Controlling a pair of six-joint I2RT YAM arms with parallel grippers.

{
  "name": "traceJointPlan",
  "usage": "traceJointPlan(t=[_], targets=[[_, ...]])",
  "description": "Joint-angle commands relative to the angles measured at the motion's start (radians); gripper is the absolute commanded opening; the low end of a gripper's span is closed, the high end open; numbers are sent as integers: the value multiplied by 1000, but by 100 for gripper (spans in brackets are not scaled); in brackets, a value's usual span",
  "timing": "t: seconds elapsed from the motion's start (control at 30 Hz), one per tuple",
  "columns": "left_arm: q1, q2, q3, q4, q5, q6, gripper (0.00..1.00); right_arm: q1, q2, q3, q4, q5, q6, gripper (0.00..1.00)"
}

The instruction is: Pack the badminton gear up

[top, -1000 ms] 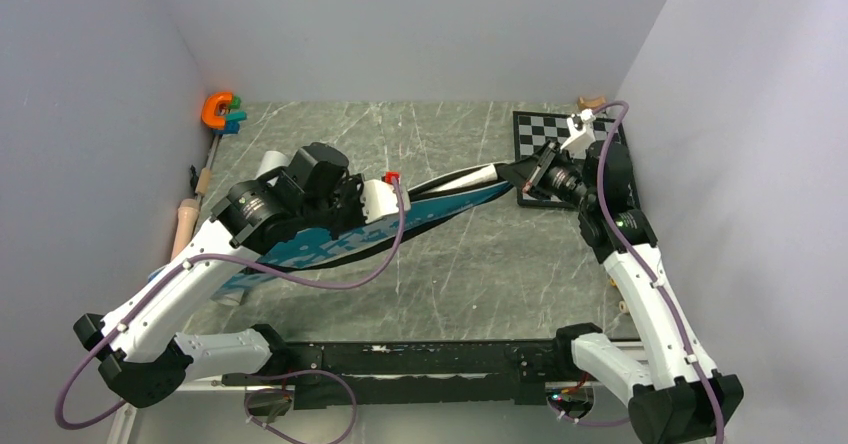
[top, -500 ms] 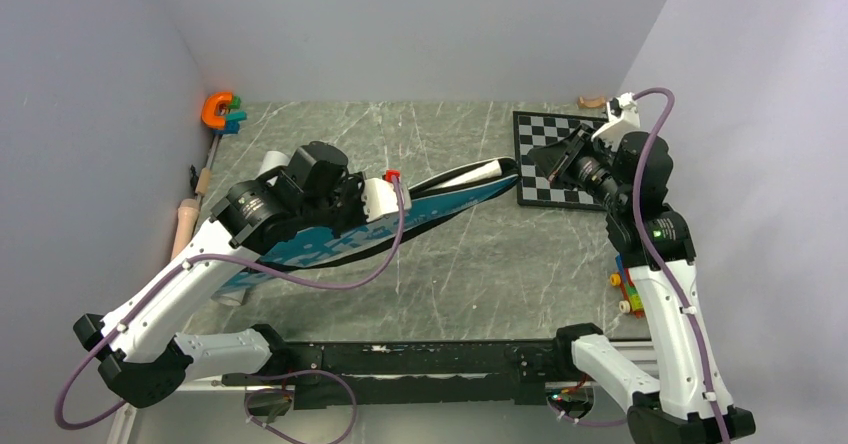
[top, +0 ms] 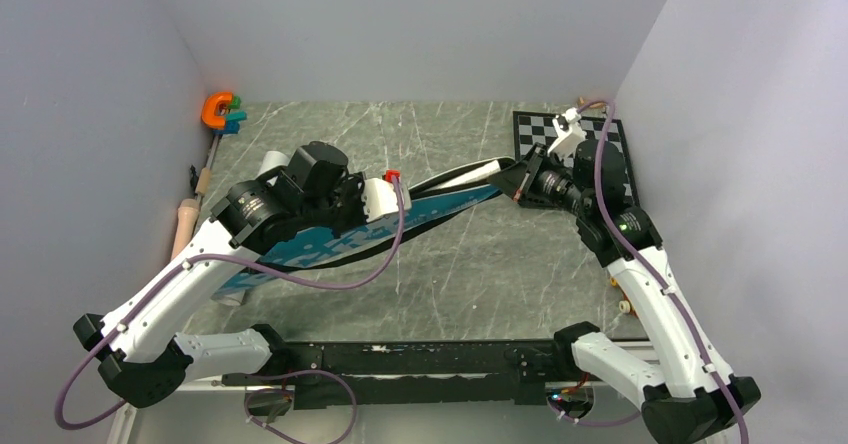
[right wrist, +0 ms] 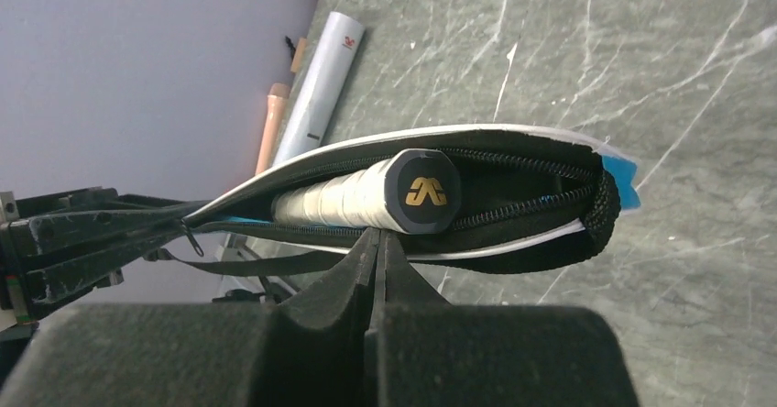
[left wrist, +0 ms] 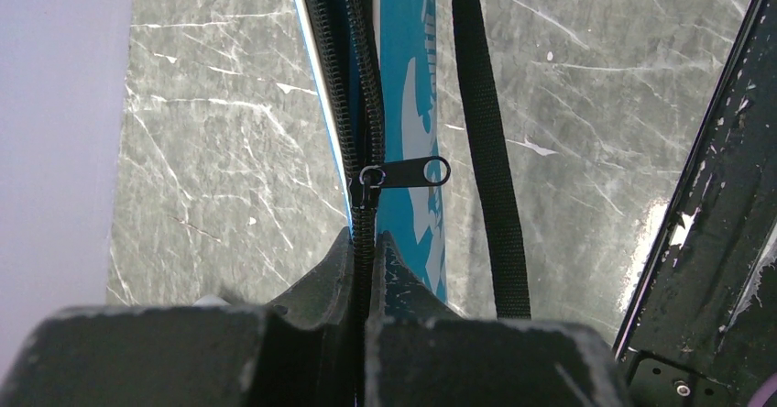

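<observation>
The blue "SPORT" bag (top: 440, 207) is held off the table between my two arms. My left gripper (left wrist: 365, 235) is shut on its zipper edge (left wrist: 359, 104), just below the zipper pull (left wrist: 405, 172); the black strap (left wrist: 486, 150) hangs beside it. The bag's narrow end is open (right wrist: 550, 196). A white racket handle (right wrist: 348, 196) with a dark butt cap lies inside. My right gripper (right wrist: 376, 237) is shut, its tips against the bag's lower lip under that handle; it also shows in the top view (top: 517, 179). The white tube (right wrist: 321, 86) lies on the table. No shuttlecocks show.
The orange clamp (top: 217, 109) sits in the far left corner. The chessboard (top: 565, 129) lies at the far right, behind my right wrist. A wooden rod (top: 185, 219) lies along the left wall. Grey walls close in three sides.
My right gripper drew back to the right off the bag's end over the chessboard, then came back to the bag's open end. The left arm and the bag stayed put.
</observation>
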Motion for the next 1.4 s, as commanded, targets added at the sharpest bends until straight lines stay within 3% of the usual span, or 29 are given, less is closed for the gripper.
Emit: traceJointPlan(t=[0.0, 0.17, 0.33, 0.43, 0.83, 1.2, 1.27, 1.37], targets=[[-1, -23, 71, 91, 2, 15, 0, 15, -1, -20, 29, 10, 12, 1], [-2, -26, 71, 87, 4, 18, 0, 13, -4, 41, -19, 75, -27, 1], [-2, -33, 59, 83, 5, 21, 0, 7, 11, 180, -85, 117, -70, 16], [-1, -40, 52, 83, 5, 24, 0, -2, 16, 202, -89, 129, -71, 18], [-2, -47, 51, 83, 12, 23, 0, -12, 48, 84, -26, 100, -26, 5], [-3, -33, 71, 81, 16, 21, 0, 40, 57, 21, 24, 66, 8, 1], [-2, -30, 71, 80, 15, 23, 0, 39, 47, 43, -20, 117, -24, 6], [-2, -30, 70, 79, 13, 21, 0, 34, 47, 203, -167, 250, -122, 24]])
